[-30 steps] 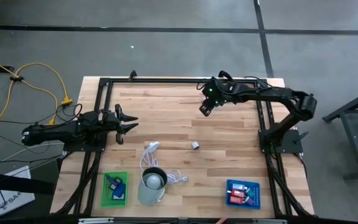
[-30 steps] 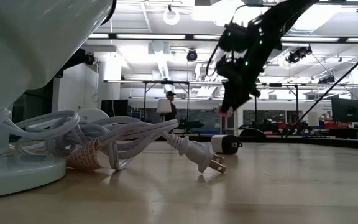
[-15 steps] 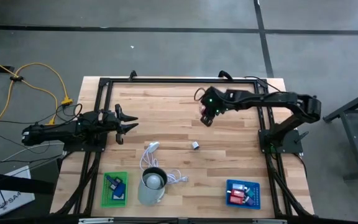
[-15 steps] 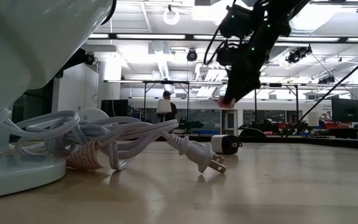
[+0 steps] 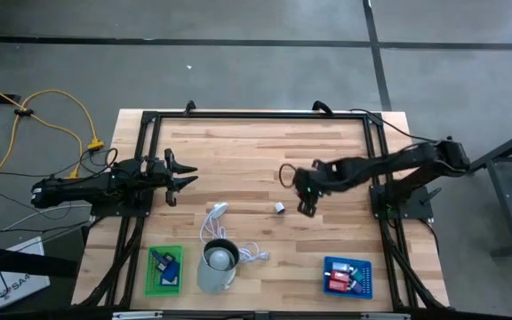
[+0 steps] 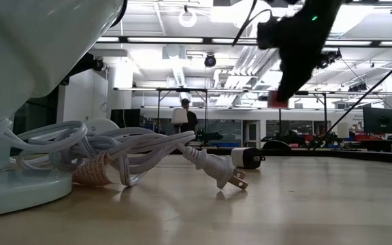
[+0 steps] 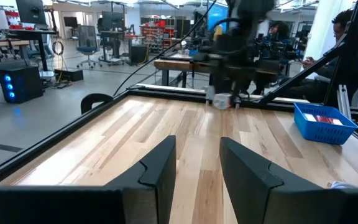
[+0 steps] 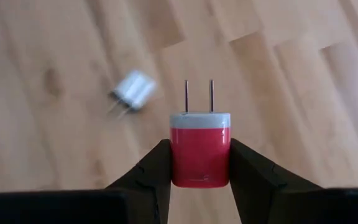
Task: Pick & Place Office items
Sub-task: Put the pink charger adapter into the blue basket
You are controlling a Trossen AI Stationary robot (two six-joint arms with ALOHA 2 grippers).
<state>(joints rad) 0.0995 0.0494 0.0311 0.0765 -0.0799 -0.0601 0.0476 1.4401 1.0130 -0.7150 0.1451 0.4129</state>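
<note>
Right gripper clamped on a red charger plug, white cap and two prongs pointing away from the wrist. In the high view the right gripper hangs above the middle of the table, right of centre. In the low view the red plug rides well clear of the wood.

Directly below and just beside it lies a small white plug, loose on the table, not yet gathered; the same piece shows in the right wrist view.

Left gripper parked at the table's left edge, fingers part open, nothing between them. It waits.

Trays along the near edge: a blue tray at the right already holds red and white pieces; a green tray at the left holds blue ones. Between them stand a pale lamp and a coiled white cable.

Step in hand, as I read it: carrying, with the red plug gripped and lifted and placing not yet done.

Next move, by judgement: take it toward the blue tray, where the other red pieces sit; come down over a free spot inside the rim, then part the fingers. Watch the prongs: they could catch the tray wall or the pieces already inside. The white plug comes after.
</note>
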